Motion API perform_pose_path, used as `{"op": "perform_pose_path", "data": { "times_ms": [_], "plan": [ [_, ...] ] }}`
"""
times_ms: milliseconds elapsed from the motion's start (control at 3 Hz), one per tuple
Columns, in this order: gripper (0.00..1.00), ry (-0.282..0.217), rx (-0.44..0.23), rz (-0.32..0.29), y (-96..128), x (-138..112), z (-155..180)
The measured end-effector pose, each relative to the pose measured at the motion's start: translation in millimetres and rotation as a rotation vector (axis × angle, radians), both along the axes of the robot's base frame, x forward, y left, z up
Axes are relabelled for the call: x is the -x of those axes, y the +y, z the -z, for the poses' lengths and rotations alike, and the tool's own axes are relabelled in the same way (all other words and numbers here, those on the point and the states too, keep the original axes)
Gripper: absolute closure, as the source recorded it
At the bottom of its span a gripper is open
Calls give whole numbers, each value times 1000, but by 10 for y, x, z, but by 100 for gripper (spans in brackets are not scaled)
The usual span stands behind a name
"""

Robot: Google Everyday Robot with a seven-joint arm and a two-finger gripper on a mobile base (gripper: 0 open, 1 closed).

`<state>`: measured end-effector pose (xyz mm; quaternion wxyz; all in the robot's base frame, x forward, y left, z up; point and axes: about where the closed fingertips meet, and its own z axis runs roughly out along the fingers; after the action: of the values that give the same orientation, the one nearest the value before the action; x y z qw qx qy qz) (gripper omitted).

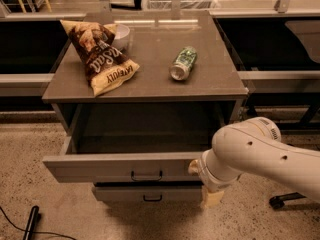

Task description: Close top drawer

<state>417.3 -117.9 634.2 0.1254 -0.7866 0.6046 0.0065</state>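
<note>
- Lower left of frame: a black stick-like object lies on the speckled floor, with a thin cable just beside it.
- Lower right: you see the white arm coming in from the right edge, its wrist low in front of the cabinet.
- The claw is only partly hidden behind that wrist. Two tan tips show: one below the wrist, the other at the right end of the top drawer's front panel and at or against it. Claw state: wide open.
- Top drawer: lower centre of frame, pulled well out of the cabinet, with its flat grey front facing you. The dark handle sits at the panel's centre, left of the claw and apart from it.
- Second drawer: just below, with only a strip of its front and its own handle showing. It is set further in than the top one.
- Worktop, mid frame: a brown chip bag lies at the left. A green can lies on its side right of centre, well apart from the bag.
- A white bowl sits behind the bag, partly covered by it.
- Top edge of frame: a wire basket stands beyond the worktop.
</note>
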Motion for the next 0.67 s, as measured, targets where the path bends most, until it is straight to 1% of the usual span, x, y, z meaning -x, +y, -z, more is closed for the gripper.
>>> {"op": "perform_pose_path", "data": {
  "times_ms": [333, 667],
  "plan": [
    [0, 0, 0, 0, 0, 0, 0],
    [0, 0, 0, 0, 0, 0, 0]
  ]
}}
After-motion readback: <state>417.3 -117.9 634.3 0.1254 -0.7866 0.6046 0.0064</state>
